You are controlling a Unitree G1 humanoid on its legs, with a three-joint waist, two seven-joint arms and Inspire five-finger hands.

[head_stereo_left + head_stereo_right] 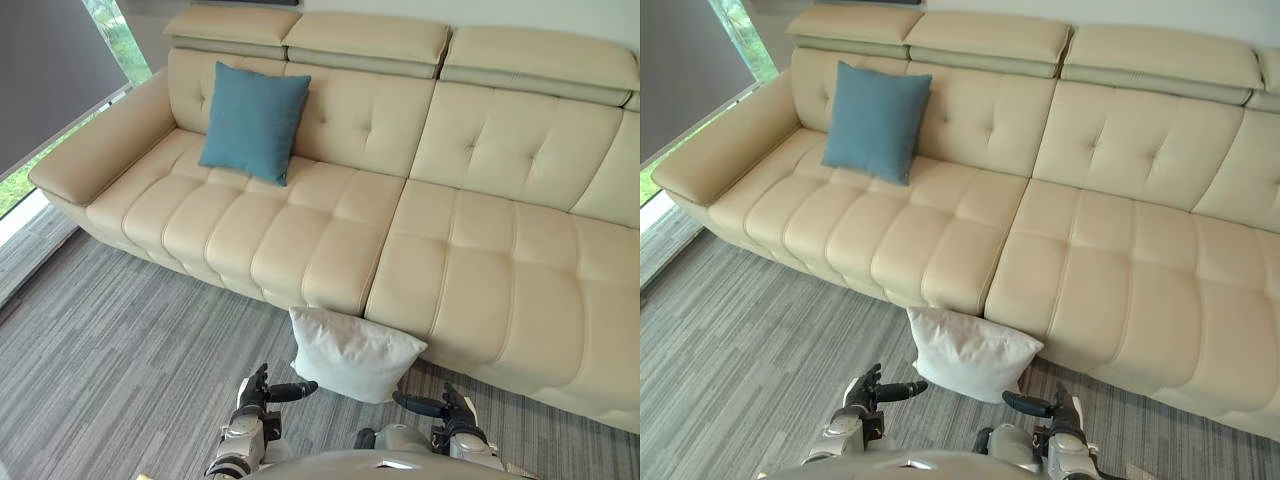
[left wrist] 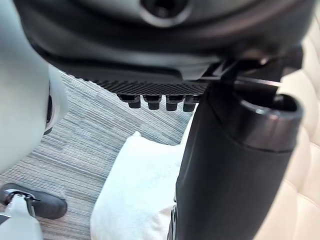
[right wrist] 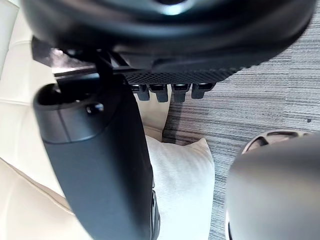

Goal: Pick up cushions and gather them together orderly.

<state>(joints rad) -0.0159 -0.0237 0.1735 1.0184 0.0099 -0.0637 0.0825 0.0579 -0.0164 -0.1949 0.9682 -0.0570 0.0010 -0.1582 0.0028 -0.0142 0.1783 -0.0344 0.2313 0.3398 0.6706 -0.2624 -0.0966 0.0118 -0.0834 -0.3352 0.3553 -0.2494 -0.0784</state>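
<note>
A white square fabric cushion (image 1: 355, 352) is lying on the grey striped carpet (image 1: 130, 360), leaning against the front edge of the cream tufted leather sofa (image 1: 450, 260). A blue square cushion (image 1: 253, 122) is leaning on the backrest near the sofa's left end. The left hand (image 1: 256, 388) and the right hand (image 1: 452, 410) are hovering beside the white one, fingers relaxed and gripping nothing.

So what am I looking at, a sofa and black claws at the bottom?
Those are a humanoid robot's two hands. The two wide pictures come from cameras in its head, looking down: left hand and right hand, both open and holding nothing. The two close-ups come from a camera on each wrist, peering along its own hand. A white cushion lies on the floor against the front of the sofa, just beyond the hands; a blue cushion leans on its backrest.
</note>
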